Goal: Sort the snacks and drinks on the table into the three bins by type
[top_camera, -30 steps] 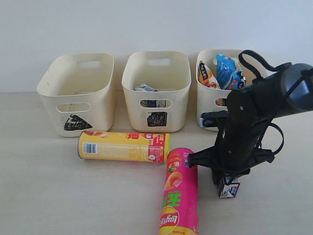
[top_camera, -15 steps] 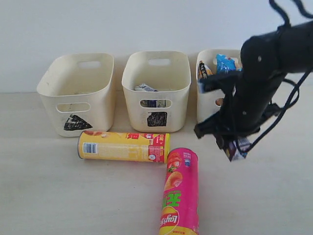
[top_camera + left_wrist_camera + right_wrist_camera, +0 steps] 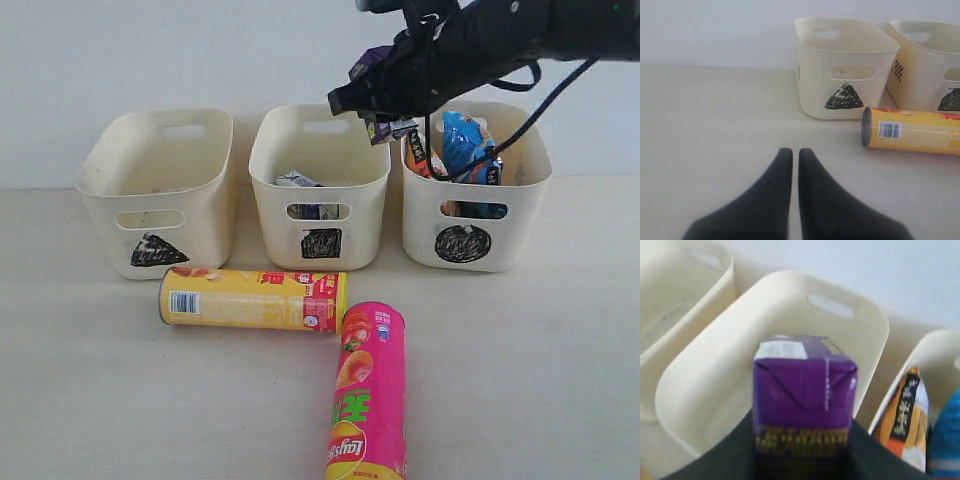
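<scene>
My right gripper [image 3: 385, 118] is shut on the dark purple carton [image 3: 804, 390], holding it high over the right rim of the square-marked middle bin [image 3: 320, 190]. That bin holds the blue-and-white carton [image 3: 300, 182]. The circle bin [image 3: 475, 215] on the right contains the orange-white-black bag [image 3: 422, 152] and the blue-black bag [image 3: 468, 145]. The triangle bin [image 3: 158, 190] stands at the left. On the table [image 3: 100, 400] lie the yellow chip can [image 3: 252, 299] and the pink Lay's can [image 3: 368, 392]. My left gripper [image 3: 790, 152] hovers shut and empty over bare table, out of the exterior view.
A pale wall [image 3: 150, 50] rises right behind the three bins. The yellow can lies crosswise in front of the triangle and square bins; the pink can points toward the table's front edge, its top end near the yellow can's end.
The right arm lifted the purple carton off the table at the right front, then swung it up and left to above the middle bin's right rim. The cans and bins stayed put.
</scene>
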Robot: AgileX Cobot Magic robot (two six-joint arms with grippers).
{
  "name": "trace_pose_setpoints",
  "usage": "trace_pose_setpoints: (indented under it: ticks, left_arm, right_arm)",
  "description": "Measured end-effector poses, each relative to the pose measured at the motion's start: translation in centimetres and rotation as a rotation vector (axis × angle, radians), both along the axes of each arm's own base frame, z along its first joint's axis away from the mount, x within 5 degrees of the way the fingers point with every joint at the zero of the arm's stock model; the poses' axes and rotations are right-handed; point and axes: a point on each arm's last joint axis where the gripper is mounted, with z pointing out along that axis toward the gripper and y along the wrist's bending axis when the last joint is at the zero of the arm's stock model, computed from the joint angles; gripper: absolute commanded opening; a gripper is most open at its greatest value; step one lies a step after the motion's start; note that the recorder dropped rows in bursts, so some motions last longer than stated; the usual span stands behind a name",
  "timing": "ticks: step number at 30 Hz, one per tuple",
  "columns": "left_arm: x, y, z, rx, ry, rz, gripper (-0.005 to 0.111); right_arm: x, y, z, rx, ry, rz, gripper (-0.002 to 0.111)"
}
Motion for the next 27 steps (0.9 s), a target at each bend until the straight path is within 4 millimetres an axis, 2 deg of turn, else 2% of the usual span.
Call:
trace_pose_setpoints:
  ticks: [3,5,6,7,8,9,10,14,18,24,25,27]
  left_arm:
    - [0.0,0.0,0.0,0.000,0.000,0.000,0.004]
    - [0.0,0.0,0.0,0.000,0.000,0.000,0.004]
    - [0.0,0.0,0.0,0.000,0.000,0.000,0.004]
    - [0.0,0.0,0.0,0.000,0.000,0.000,0.004]
    - [0.0,0.0,0.0,0.000,0.000,0.000,0.004]
    - [0.0,0.0,0.0,0.000,0.000,0.000,0.004]
    - [0.0,0.0,0.0,0.000,0.000,0.000,0.004]
    - [0.0,0.0,0.0,0.000,0.000,0.000,0.004]
    - [0.0,0.0,0.0,0.000,0.000,0.000,0.004]
    - [0.0,0.0,0.0,0.000,0.000,0.000,0.004]
    - [0.0,0.0,0.0,0.000,0.000,0.000,0.004]
    - [0.0,0.0,0.0,0.000,0.000,0.000,0.004]
  right_arm:
    - [3.4,1.4,-3.1,0.019,-0.052,-0.018,0.000]
    - [5.2,2.2,-4.6,0.017,-0.050,-0.016,0.006]
    - [5.7,2.4,-5.2,0.014,-0.048,-0.015,0.022]
    - [6.6,2.8,-5.3,0.020,-0.064,-0.014,0.032]
    - [7.0,3.0,-5.4,0.027,-0.070,-0.016,0.055]
    - [7.6,3.3,-5.5,0.032,-0.081,-0.015,0.069]
    - [8.0,3.5,-5.3,0.037,-0.094,-0.015,0.076]
    - [8.1,3.6,-5.8,0.027,-0.063,-0.009,0.068]
    - [7.5,3.5,-6.1,-0.014,0.016,0.011,0.046]
    - [5.4,2.2,-3.9,-0.216,0.131,0.068,0.004]
    - [4.9,1.8,-3.4,-0.254,0.156,0.073,0.000]
    - [3.8,1.0,-2.2,-0.325,0.212,0.077,0.000]
